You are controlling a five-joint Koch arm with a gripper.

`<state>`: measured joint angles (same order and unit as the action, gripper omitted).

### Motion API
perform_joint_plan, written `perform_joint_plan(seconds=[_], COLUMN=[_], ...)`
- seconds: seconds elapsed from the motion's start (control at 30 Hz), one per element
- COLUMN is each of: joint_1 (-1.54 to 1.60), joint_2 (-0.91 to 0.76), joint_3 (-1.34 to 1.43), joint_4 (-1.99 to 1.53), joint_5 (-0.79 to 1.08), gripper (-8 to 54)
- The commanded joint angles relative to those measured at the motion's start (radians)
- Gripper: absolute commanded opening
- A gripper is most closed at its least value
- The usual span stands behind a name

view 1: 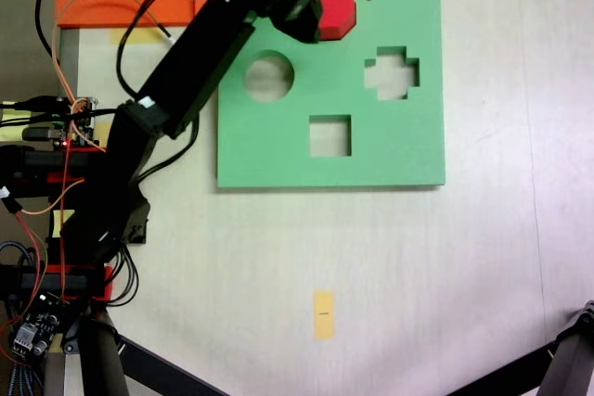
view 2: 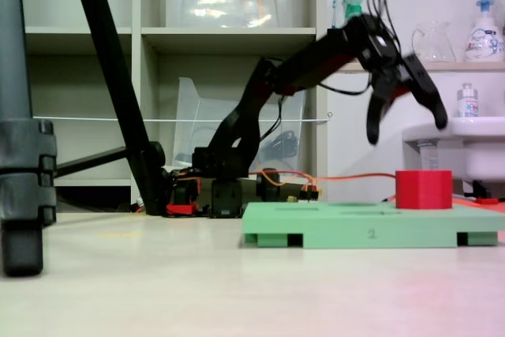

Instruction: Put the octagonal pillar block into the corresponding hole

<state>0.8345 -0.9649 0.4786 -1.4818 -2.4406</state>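
The gripper [view 2: 404,120] is being held partly open and empty above the green foam board [view 2: 355,226], while the octagonal pillar block [view 2: 424,189] is being left standing, seemingly seated in its hole, directly below the spread jaws.

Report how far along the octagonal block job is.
Looks done: the red octagonal block stands on the green foam board, apparently partly sunk in its hole. In hand: nothing; the gripper hangs open above the block, apart from it. Left: confirming or pressing the block fully down, since it rises well above the board.
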Motion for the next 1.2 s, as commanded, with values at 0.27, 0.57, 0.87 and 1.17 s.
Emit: perform_joint_plan(seconds=[0.27, 0.57, 0.87, 1.17], joint_1=[-0.206, -0.821, -1.005, -0.976], joint_2=[-0.457, -0.796, -1.175, -1.361], joint_3=[0.064, 0.419, 0.996, 2.072], joint_4=[-0.350, -0.308, 0.307, 1.390], joint_5=[0.512, 1.229, 1.755, 2.283], gripper=[51.9, 43.2, 35.6, 35.4])
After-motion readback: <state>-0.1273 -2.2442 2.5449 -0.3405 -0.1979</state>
